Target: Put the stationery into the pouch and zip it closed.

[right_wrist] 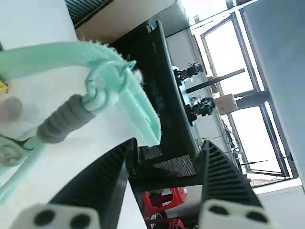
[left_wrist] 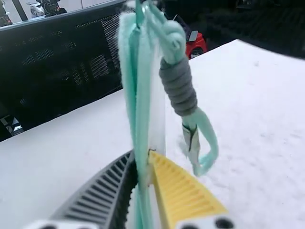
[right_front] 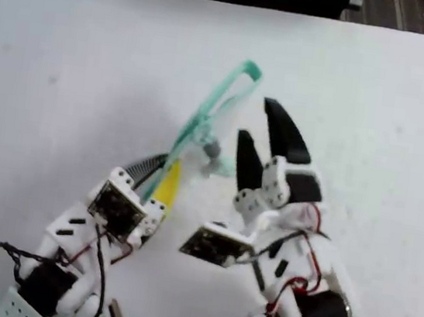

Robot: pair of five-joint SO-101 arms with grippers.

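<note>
Mint-green, likely soft and light: pouch (left_wrist: 136,86) pinched on edge between closed fingers of left gripper (left_wrist: 143,164). Just past fingertips, dangling zip cord (left_wrist: 178,86), best taken at grey wrap. Farther off, right gripper (right_front: 256,117) gaping, empty.

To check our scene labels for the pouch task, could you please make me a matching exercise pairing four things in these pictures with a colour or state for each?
Things:
1. left gripper
2. right gripper
3. pouch
4. sleeve on the pull cord

Colours or states:
A. grey, wound around a cord
B. open, with black fingers
C. mint-green along its edge
D. shut on the pouch, one finger yellow

Pairs: 1-D; 2-B; 3-C; 4-A.
</note>
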